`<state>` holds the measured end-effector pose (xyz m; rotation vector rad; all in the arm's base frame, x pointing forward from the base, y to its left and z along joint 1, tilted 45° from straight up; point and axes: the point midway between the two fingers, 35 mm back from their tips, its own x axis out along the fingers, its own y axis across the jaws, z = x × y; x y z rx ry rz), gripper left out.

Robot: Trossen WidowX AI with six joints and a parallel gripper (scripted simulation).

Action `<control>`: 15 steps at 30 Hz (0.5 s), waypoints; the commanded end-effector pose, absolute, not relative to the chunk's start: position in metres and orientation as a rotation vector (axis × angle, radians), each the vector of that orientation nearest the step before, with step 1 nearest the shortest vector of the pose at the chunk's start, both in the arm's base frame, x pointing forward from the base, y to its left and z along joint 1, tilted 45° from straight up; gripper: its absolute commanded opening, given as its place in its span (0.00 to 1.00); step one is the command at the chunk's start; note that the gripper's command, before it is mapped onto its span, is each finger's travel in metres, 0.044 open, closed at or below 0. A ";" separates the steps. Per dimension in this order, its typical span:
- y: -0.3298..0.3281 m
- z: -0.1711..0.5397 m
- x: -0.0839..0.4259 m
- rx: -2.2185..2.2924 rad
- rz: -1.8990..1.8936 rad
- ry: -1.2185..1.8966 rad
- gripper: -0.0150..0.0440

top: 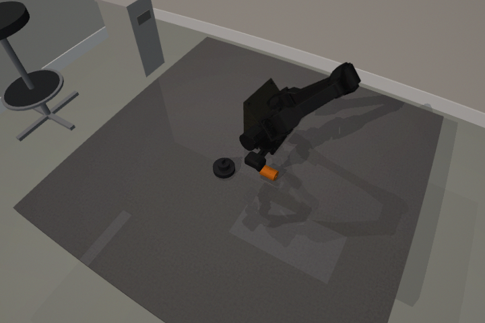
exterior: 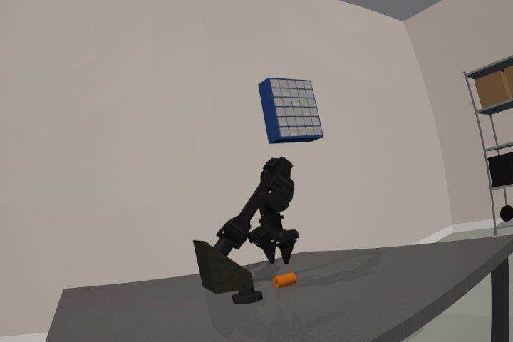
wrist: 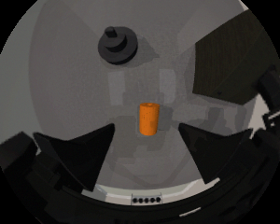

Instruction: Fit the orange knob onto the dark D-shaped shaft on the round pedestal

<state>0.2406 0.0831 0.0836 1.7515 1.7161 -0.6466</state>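
Grey tabletop w/ orange knob on its side, near pedestal; my fingers hang above knob, spread, nothing btwn.

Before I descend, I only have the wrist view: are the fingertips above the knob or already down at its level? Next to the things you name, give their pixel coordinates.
Observer: Above. In the exterior view the open gripper (top: 261,157) (exterior: 278,263) (wrist: 147,127) has its fingertips pointing down, higher than the orange knob (top: 269,172) (exterior: 284,280) (wrist: 149,119), with a visible gap.

Operator: Copy. Anything on the wall by the arm? I can't see up there.

Observer: Yes, a blue drawer cabinet (exterior: 295,108). In the exterior view it shows above the arm's highest point. Can't tell how deep the space between them is.

Operator: And off the table?

Observer: Top view shows a round-seated stool (top: 3,21) on the floor.
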 end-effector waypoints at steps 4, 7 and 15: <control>0.089 0.076 0.233 1.729 -0.666 1.735 1.00; 0.099 0.066 0.233 1.730 -0.665 1.735 1.00; 0.104 0.060 0.234 1.729 -0.665 1.735 1.00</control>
